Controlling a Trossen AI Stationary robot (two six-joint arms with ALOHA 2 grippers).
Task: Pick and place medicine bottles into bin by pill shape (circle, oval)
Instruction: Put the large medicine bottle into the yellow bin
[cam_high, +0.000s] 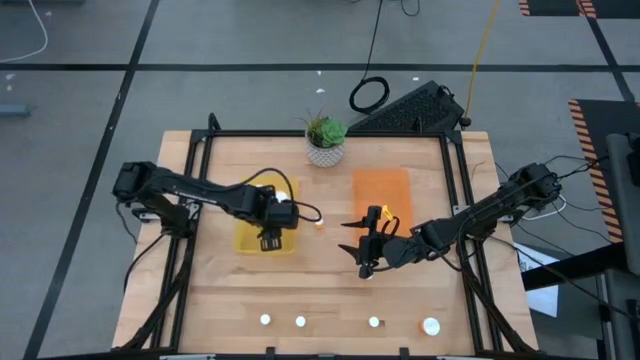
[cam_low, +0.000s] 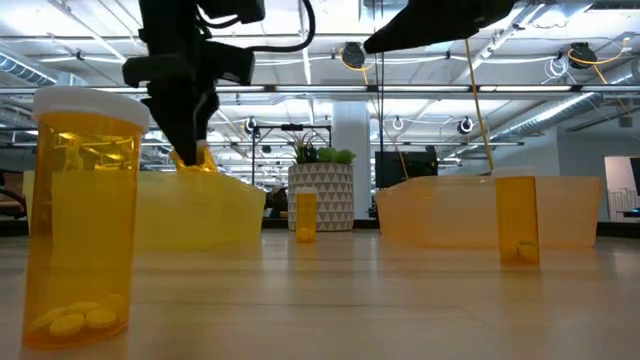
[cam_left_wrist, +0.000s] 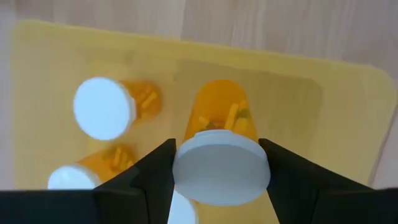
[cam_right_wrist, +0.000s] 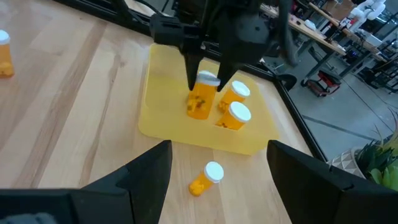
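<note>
The left gripper (cam_right_wrist: 208, 70) hangs over the yellow bin (cam_high: 246, 240) and its two fingers are clamped on the white cap of a medicine bottle (cam_right_wrist: 201, 98). This held bottle hangs upright, with its long axis vertical, cap up and orange body down, directly above the bin floor. From the right wrist view its bottom seems very near the floor, but I cannot tell if it touches. Just beside it, two other bottles (cam_right_wrist: 234, 111) already rest inside the same bin, and the left wrist view shows also the cap of at least one more (cam_left_wrist: 102, 107). So, in my judgement, the coming move depends on one thing: the bottle is straight over the bin and apart from its neighbours, therefore opening the fingers should be enough to place it, with small risk that it tips against the bottle beside. The right gripper (cam_high: 368, 248) waits over the table near the orange bin (cam_high: 380, 190), with its fingers spread apart and nothing between them. One loose bottle (cam_right_wrist: 206, 178) stands upright on the wood between the two bins; it seems nearer to the right gripper. Four more bottles (cam_high: 300, 321) stand in a row near the front edge of the table (cam_high: 220, 290).
</note>
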